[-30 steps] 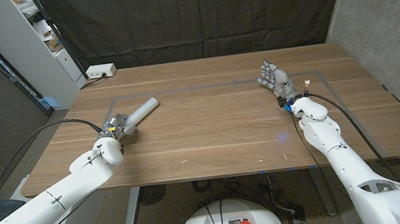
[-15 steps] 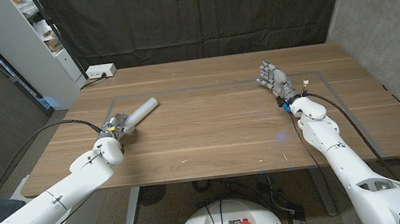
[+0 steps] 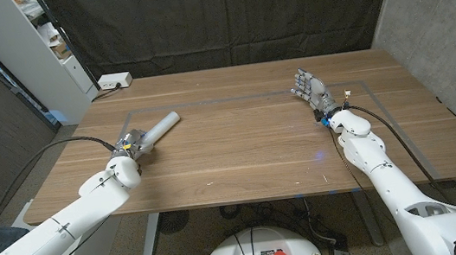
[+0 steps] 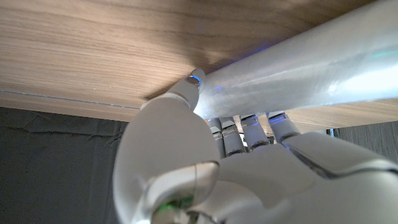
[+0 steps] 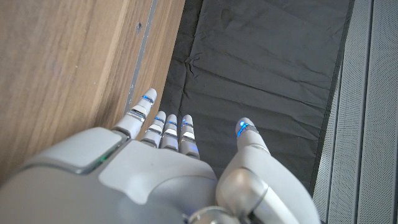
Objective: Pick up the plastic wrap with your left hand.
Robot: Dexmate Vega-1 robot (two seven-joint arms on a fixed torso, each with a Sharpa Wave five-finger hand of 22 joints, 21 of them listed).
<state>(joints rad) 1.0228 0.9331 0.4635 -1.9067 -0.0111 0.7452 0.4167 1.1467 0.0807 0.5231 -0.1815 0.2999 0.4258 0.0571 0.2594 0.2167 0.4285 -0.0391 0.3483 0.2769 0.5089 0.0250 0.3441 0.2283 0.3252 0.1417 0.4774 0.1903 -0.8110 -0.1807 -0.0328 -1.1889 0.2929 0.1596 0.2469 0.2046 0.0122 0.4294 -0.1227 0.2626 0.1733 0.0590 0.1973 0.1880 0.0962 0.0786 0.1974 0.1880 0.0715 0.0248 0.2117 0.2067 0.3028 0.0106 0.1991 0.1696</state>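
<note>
The plastic wrap (image 3: 158,126) is a pale grey roll lying slantwise on the left part of the wooden table (image 3: 247,142). My left hand (image 3: 130,145) is at the roll's near end, with its fingers curled around it. In the left wrist view the fingers (image 4: 249,124) wrap under the roll (image 4: 311,71) and the thumb tip touches its side. The roll still looks to lie at table level. My right hand (image 3: 310,89) stands at the right side of the table with its fingers spread and nothing in them, as the right wrist view also shows my right hand (image 5: 161,155).
A thin taped rectangle (image 3: 242,98) marks the middle of the table. A white power strip (image 3: 114,80) sits at the far left corner. A white shelf unit (image 3: 52,44) stands beyond the table's left, and a dark curtain (image 3: 223,15) hangs behind.
</note>
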